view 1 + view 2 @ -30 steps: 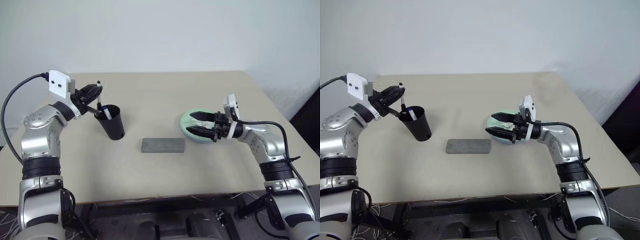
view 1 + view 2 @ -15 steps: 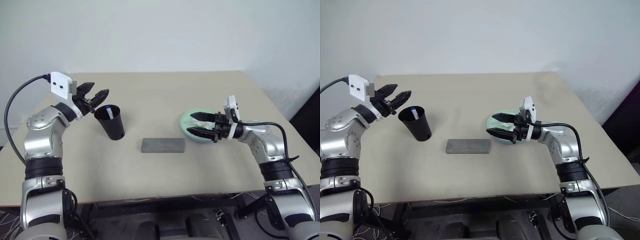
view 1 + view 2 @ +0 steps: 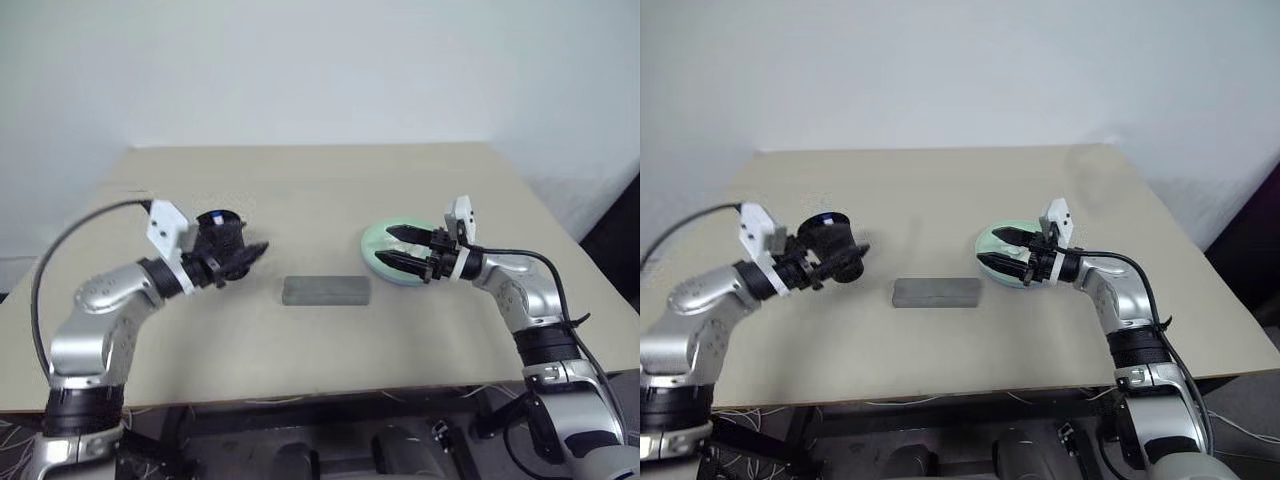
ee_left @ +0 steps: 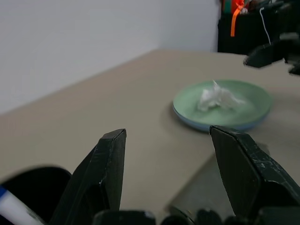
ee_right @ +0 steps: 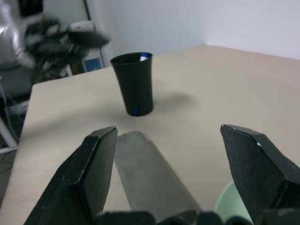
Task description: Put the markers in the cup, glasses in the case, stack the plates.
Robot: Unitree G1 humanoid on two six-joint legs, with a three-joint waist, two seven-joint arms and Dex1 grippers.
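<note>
Table (image 3: 300, 190) beige, flat, matte. Plates (image 3: 378, 245) stacked right of centre, mint green on light blue, crumpled tissue (image 4: 216, 97) in the top one; judged light, stiff, smooth-rimmed, likely to skate if pushed; best taken by pinching the rim across its lip, or lifted from under the edge. Case (image 3: 326, 290) lying flat at table centre, between plates and cup, closed as far as can be seen; judged rigid, matte, moderately light, good friction; best gripped across the short width near the middle. Cup (image 5: 134, 84) upright left of centre, partly behind the left gripper (image 3: 238, 257) in the head views; judged light and tippable, tapered wall prone to slip upward out of a pinch; hold low or over the rim. Marker (image 4: 13, 208) standing inside cup, blue end up; thin, stiff, rolls if dropped. Glasses not identifiable; presumed in case. Left gripper spread wide, empty, beside cup. Right gripper (image 3: 405, 248) spread wide, empty, hovering over the plates.
</note>
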